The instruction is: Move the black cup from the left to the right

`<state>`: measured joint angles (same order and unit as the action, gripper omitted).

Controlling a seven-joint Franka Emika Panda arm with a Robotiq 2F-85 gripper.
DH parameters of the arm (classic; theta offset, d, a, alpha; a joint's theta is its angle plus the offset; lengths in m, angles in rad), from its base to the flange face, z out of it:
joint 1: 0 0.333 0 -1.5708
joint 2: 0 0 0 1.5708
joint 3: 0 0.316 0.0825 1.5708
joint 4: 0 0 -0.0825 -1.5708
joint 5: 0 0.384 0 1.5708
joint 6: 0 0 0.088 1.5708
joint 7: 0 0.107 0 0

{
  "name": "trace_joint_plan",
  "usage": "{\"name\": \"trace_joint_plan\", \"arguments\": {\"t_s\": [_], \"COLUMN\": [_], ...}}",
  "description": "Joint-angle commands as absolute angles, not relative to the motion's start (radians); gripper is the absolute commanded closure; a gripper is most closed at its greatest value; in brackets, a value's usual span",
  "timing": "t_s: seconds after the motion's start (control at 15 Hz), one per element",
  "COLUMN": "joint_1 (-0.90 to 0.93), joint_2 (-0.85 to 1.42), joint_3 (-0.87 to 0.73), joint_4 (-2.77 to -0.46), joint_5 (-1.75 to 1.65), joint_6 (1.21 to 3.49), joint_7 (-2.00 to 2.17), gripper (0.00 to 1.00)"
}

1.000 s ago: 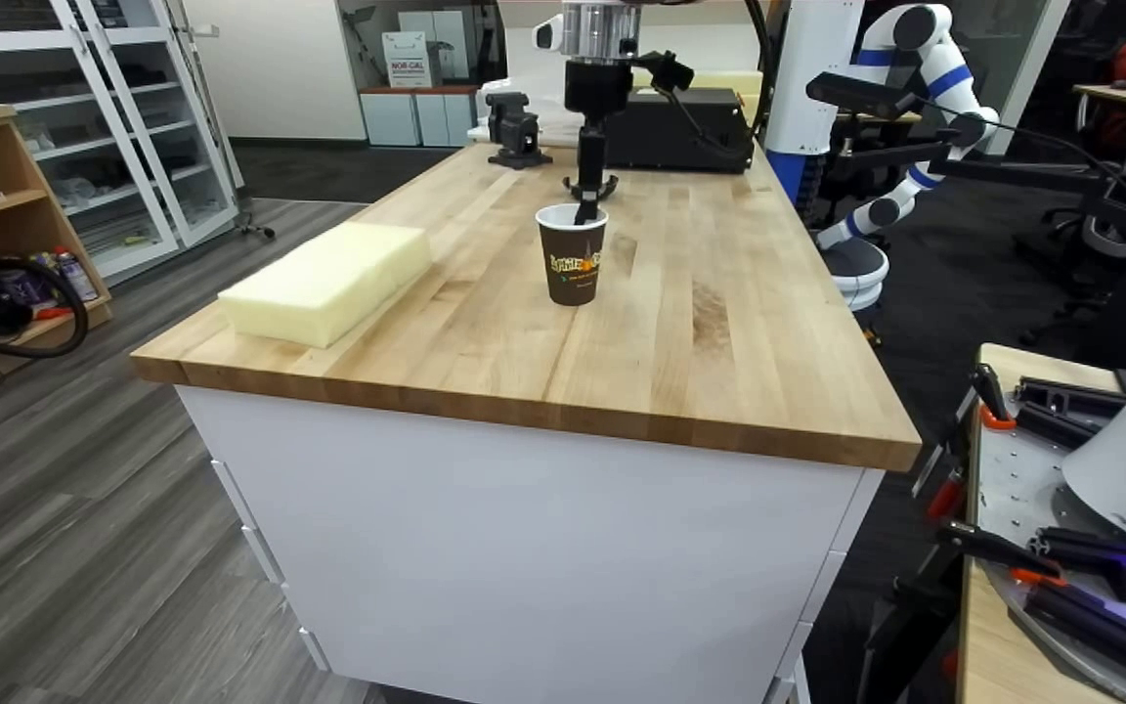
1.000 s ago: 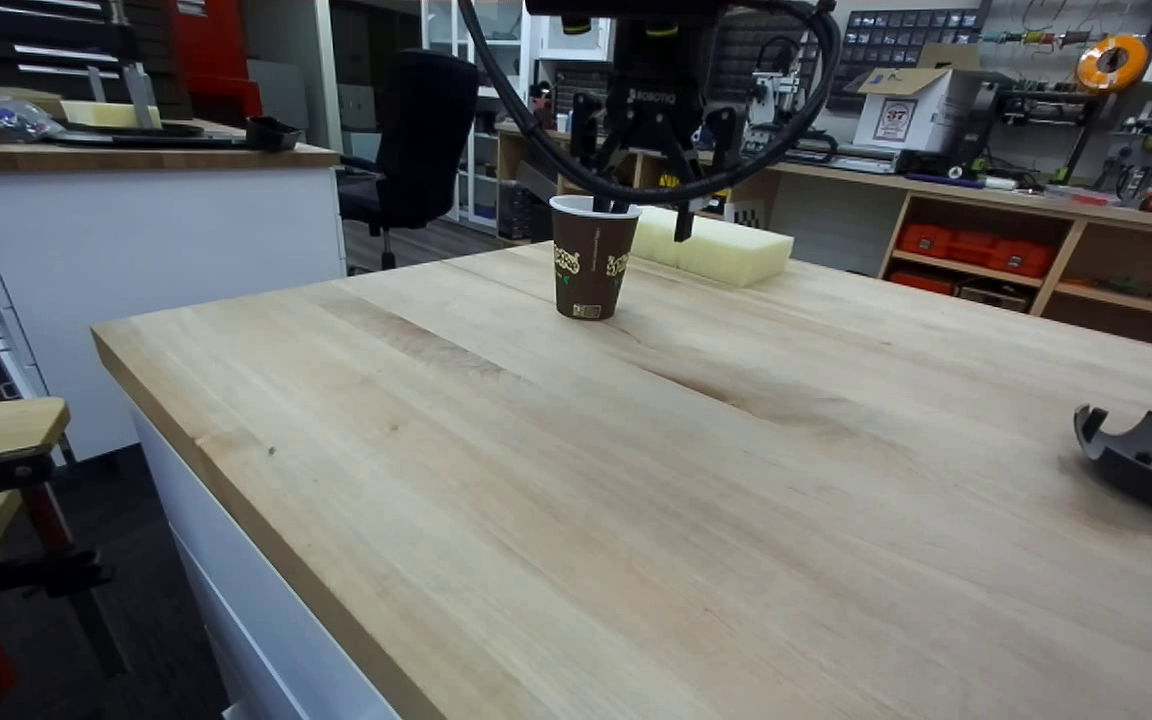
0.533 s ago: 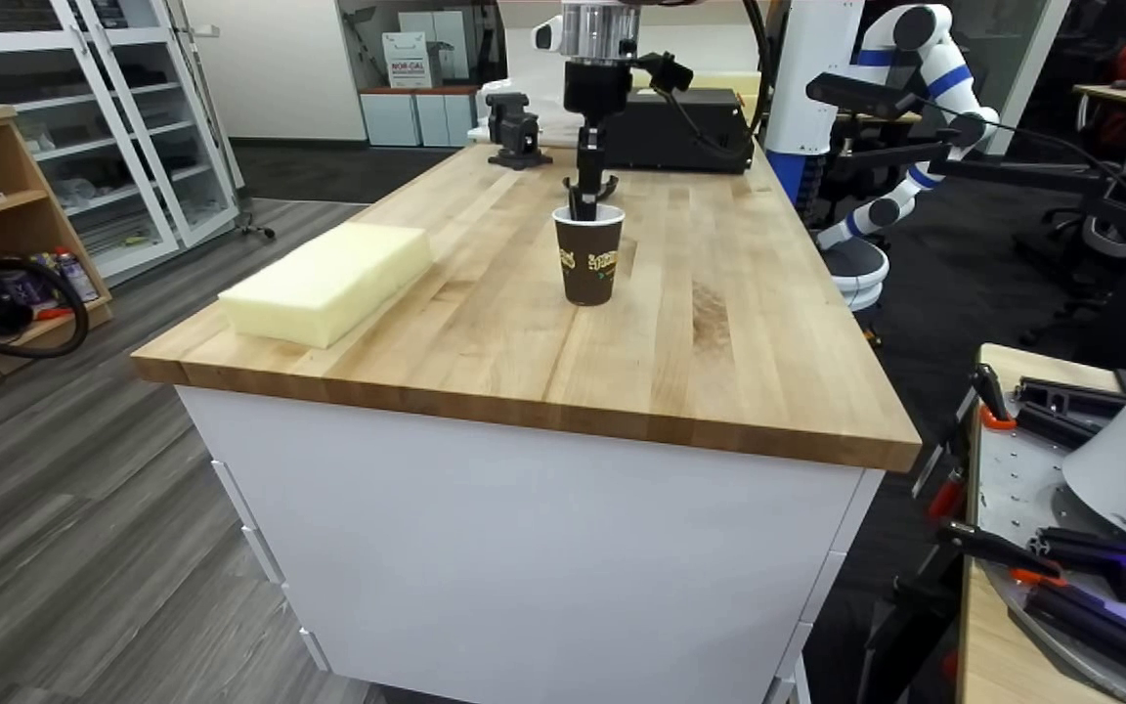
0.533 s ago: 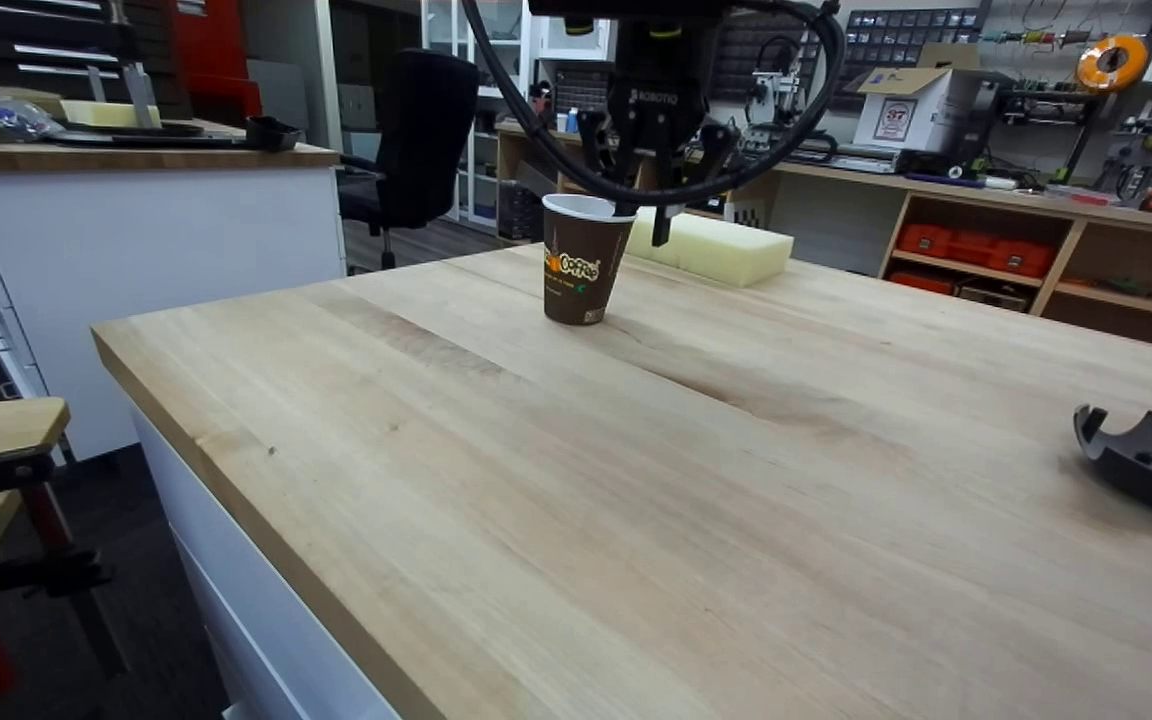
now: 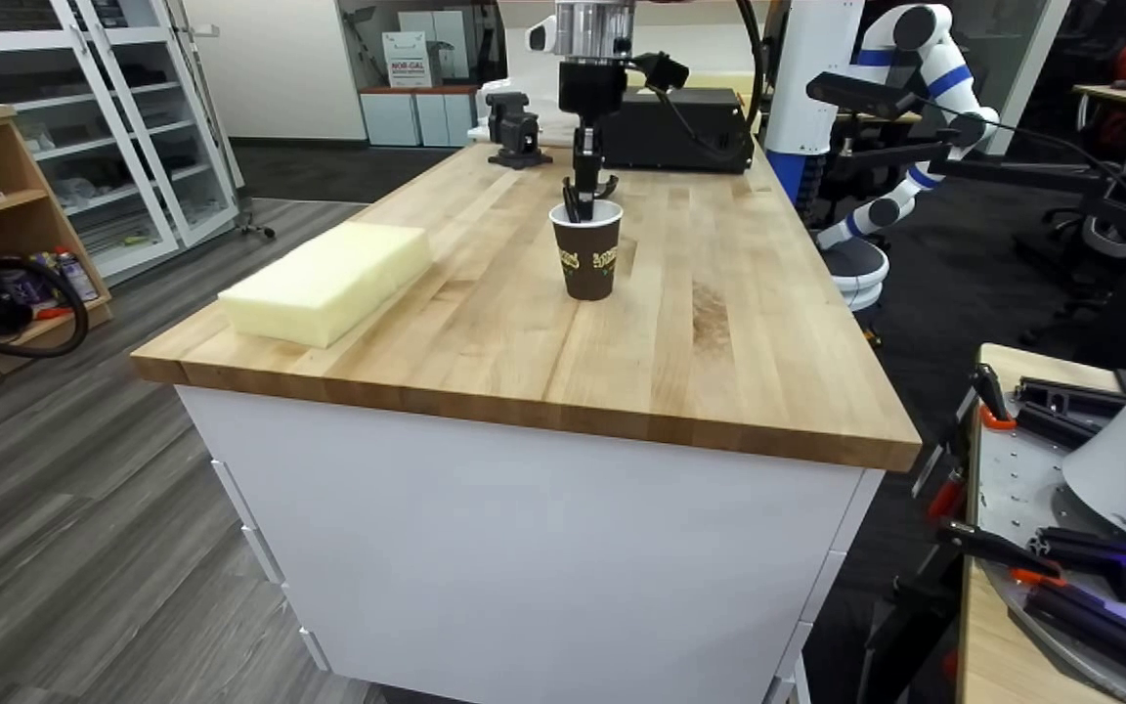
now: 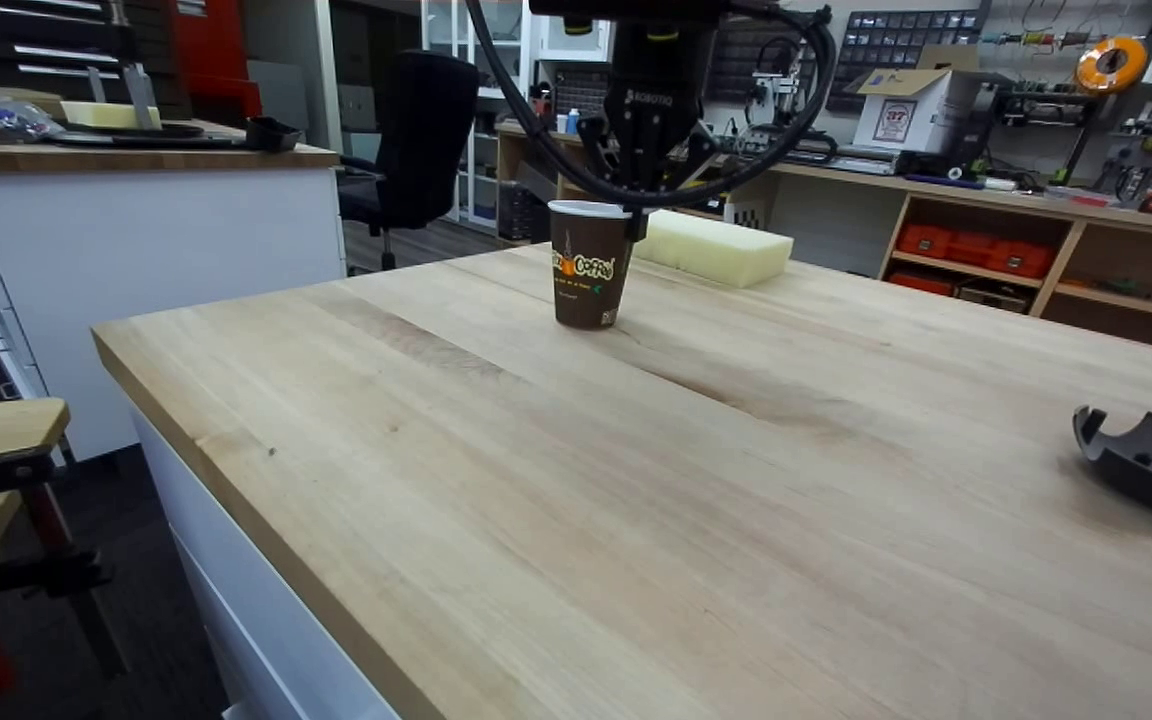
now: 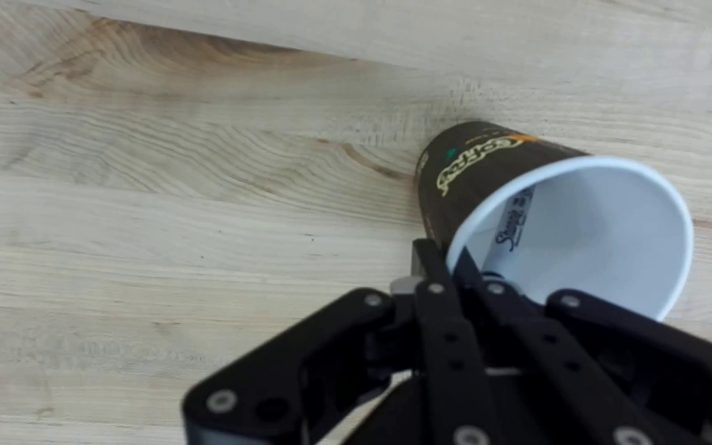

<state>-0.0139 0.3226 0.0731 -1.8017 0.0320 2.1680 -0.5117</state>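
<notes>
Drawn together over the past second, the jaws of the claw [image 7: 450,262] now pinch the wall of the black cup [image 6: 588,268], so the grasp looks made and the carry can probably begin. The cup stands upright on the tabletop [image 6: 636,480], one jaw inside its rim, one outside.

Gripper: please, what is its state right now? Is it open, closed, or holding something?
Gripper: closed, holding the black cup by pinching its wall at the rim from inside and outside.
</notes>
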Motion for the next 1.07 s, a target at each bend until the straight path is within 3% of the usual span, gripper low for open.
{"name": "trace_joint_plan", "arguments": {"t_s": [0.0, 0.53, 1.0], "joint_1": [-0.023, -0.031, -0.121], "joint_2": [0.322, 0.290, 0.210], "joint_3": [0.086, 0.056, -0.016], "joint_4": [-1.772, -1.771, -1.897], "joint_5": [0.036, 0.006, 0.038], "joint_6": [2.108, 1.931, 2.044], "joint_7": [-0.526, -0.496, -0.508], "gripper": [0.99, 0.99, 0.99]}}
